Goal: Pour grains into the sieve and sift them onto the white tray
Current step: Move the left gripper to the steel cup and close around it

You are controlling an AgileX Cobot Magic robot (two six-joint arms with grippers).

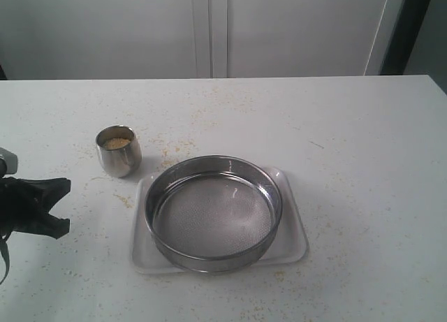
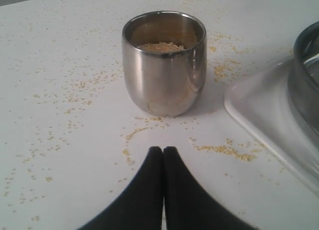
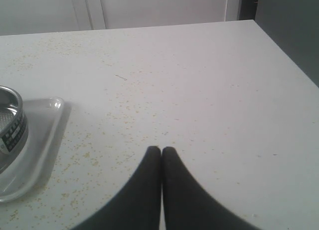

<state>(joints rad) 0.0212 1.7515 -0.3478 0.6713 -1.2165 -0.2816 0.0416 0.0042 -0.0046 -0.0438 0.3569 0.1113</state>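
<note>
A small steel cup (image 1: 119, 151) (image 2: 164, 65) stands upright on the table, left of the tray, with grains (image 1: 116, 142) (image 2: 160, 47) inside it. The sieve (image 1: 213, 211) (image 2: 306, 85) (image 3: 10, 125) rests on the white tray (image 1: 293, 231) (image 2: 259, 110) (image 3: 40, 135); its mesh looks bare. My left gripper (image 1: 61, 207) (image 2: 163, 150) is shut on nothing, low over the table a short way from the cup. My right gripper (image 3: 162, 149) is shut and empty, right of the tray, and out of the exterior view.
Loose grains (image 2: 224, 150) are scattered on the white table (image 1: 349, 140) around the cup and tray. A pale wall with panel seams (image 1: 209, 28) rises behind the table's far edge. A dark gap (image 1: 419, 28) shows at the back right.
</note>
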